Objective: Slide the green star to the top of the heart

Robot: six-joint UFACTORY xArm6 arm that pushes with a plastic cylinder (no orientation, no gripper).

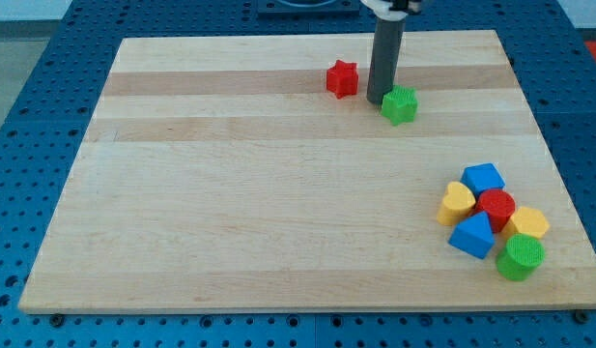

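The green star [400,104] lies near the view's top, right of the middle. My tip [377,101] stands right against its left side, between it and the red star [343,78]. Two yellow blocks lie in a cluster at the view's lower right: a heart on the cluster's left, a hexagon on its right. The green star is far above that cluster.
The cluster also holds a blue block [483,179] at its top, a red block [496,207] in its middle, a blue block [472,235] below, and a green cylinder [520,257] at the bottom. The wooden board [230,193] rests on a blue perforated table.
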